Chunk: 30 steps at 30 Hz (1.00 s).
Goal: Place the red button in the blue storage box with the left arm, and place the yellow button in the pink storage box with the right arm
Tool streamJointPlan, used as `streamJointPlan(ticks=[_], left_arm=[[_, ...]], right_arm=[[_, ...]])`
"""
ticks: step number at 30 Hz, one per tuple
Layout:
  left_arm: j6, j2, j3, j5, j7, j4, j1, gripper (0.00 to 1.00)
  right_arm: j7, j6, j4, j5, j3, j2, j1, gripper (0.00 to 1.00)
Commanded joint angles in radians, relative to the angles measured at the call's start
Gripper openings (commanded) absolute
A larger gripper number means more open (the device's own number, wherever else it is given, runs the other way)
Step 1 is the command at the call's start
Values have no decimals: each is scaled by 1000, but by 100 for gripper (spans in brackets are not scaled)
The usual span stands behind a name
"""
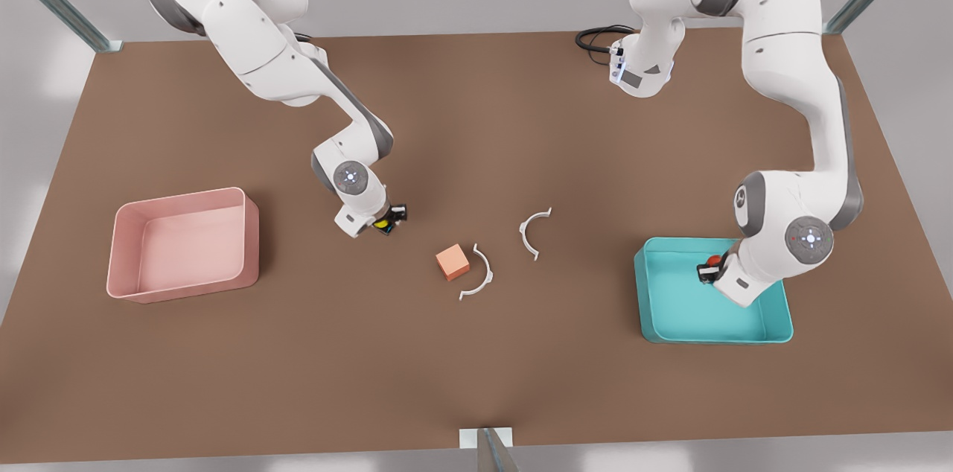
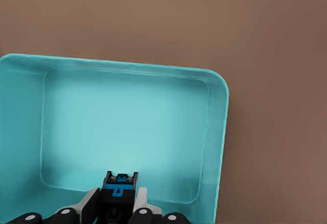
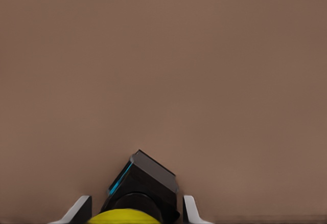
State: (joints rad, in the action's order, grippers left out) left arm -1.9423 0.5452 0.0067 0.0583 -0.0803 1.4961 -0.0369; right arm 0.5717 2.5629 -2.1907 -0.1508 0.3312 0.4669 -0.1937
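Note:
My left gripper [image 1: 711,269] hangs over the blue storage box [image 1: 774,308] at the front view's right, shut on the red button [image 1: 714,260]. In the left wrist view the button's dark body with blue marks [image 2: 119,187] sits between the fingers [image 2: 140,199], above the teal box floor [image 2: 127,127]. My right gripper [image 1: 389,219] is left of the table's middle, shut on the yellow button [image 1: 381,222]. Its yellow cap [image 3: 125,216] and dark body show in the right wrist view over bare table. The pink storage box [image 1: 126,234] stands at the front view's left, apart from that gripper.
An orange cube [image 1: 452,262] lies near the table's middle. Two thin white curved pieces [image 1: 480,275] [image 1: 530,232] lie just right of it. A black cable [image 1: 595,36] loops at the far edge.

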Motion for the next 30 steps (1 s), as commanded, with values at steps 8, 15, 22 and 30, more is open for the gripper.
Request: streamJointPlan(ticks=[8,15,22,30], left_arm=[[-52,134,1,-2,382,-33,8,100],[134,-158,-7,-52,209,-39,-8,100],[325,-353,9,24,70,-114,-104,100],[338,-341,9,23,76,-114,-117,100]], right_arm=[[11,-1,26,-7,0,-39,0,43],[-205,-165,140,-9,11,-134,189,43],[-546,-320,204,-9,5,-185,413,43],[-958,-354,173,-6,8,-231,760,43]])
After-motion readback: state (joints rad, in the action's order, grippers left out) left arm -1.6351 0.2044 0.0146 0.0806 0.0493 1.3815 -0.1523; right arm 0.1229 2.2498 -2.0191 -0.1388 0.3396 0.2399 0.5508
